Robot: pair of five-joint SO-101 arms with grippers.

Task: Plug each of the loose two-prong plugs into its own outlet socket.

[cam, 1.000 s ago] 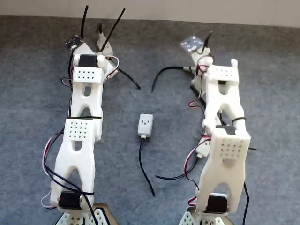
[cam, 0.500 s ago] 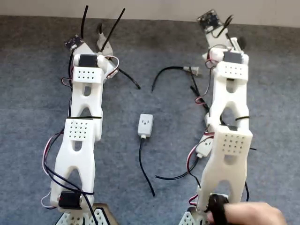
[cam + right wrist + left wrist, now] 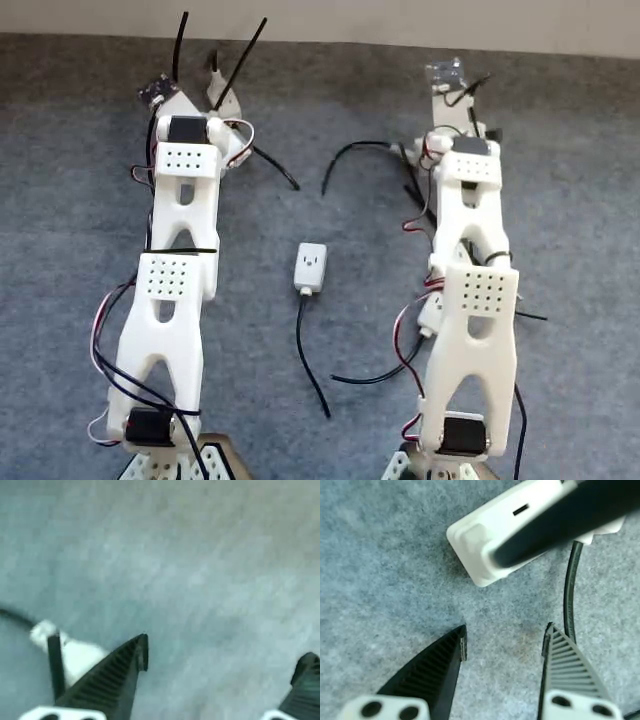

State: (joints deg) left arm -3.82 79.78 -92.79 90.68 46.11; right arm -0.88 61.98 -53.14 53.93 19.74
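Note:
A white outlet socket (image 3: 309,267) lies on the grey carpet between the two arms, its black cord trailing toward the near edge. A loose plug (image 3: 402,150) with a curved black cord rests beside the right arm (image 3: 470,300). In the left wrist view, my left gripper (image 3: 506,636) stands open just above the carpet. A white block with a slot (image 3: 490,540) lies a little beyond its fingertips, crossed by a black cable. My right gripper (image 3: 222,650) is open wide over bare carpet, and a white plug (image 3: 72,652) lies beside one finger (image 3: 131,664).
A second white piece (image 3: 431,316) sits tucked against the right arm's lower link, among red and black wires. A black cord (image 3: 275,168) runs out from beside the left arm (image 3: 180,250). A pale wall edge (image 3: 340,20) borders the far side of the carpet.
The right arm swung its wrist outward and far, then drew partly back. A person's hand appeared at its base half a second ago and is gone now. The left arm has kept still.

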